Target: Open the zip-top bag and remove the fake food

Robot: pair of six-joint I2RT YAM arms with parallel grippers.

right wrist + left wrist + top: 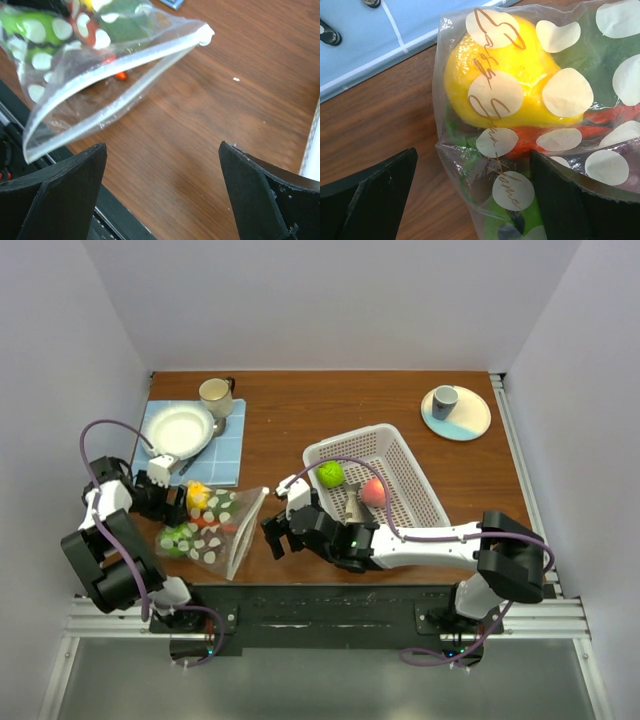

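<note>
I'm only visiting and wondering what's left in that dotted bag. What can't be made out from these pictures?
Top view: pieces in the zip-top bag are too small, masked by its dots, to count.
Left wrist view: under the yellow fruit, dark shapes blur behind film; picture edges cut the bag.
Right wrist view: the bag's filled end is blurred, cut by the top edge.

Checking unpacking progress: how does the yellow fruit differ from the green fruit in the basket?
Place: the yellow fruit is inside the zip-top bag; the green fruit lies in the white basket. Cover: yellow fruit sits behind dotted film, green fruit is bare. Shape: yellow tapers at one end, green looks round. Both are small toy fruits.
</note>
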